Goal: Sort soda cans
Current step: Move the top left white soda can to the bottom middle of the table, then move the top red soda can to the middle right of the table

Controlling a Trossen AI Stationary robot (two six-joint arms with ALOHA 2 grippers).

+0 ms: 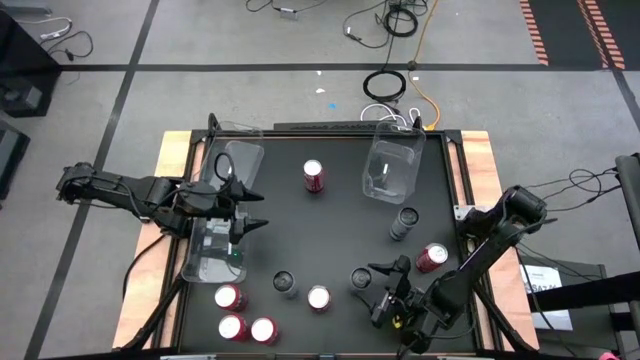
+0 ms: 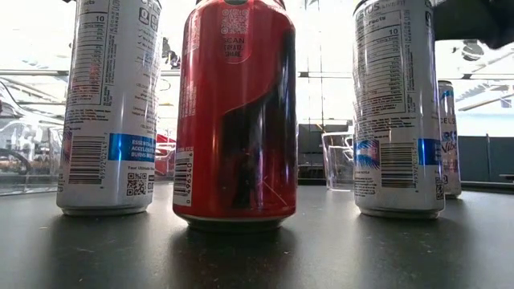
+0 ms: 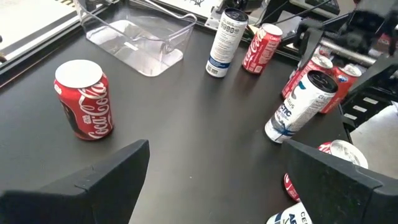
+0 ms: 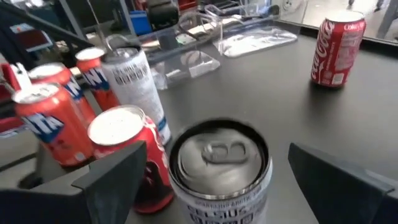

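Your right claw (image 1: pixel 378 290), at the lower centre of the high view, is standing wide open and gripping nothing, its fingers flanking an upright silver can (image 4: pixel 219 168) on the surface (image 1: pixel 330 225); the can's long axis is running vertically. The left claw (image 1: pixel 250 208), also open and empty, is hovering beside the left bin (image 1: pixel 215 255). Red Coca-Cola cans (image 3: pixel 83 99) are standing scattered farther off.
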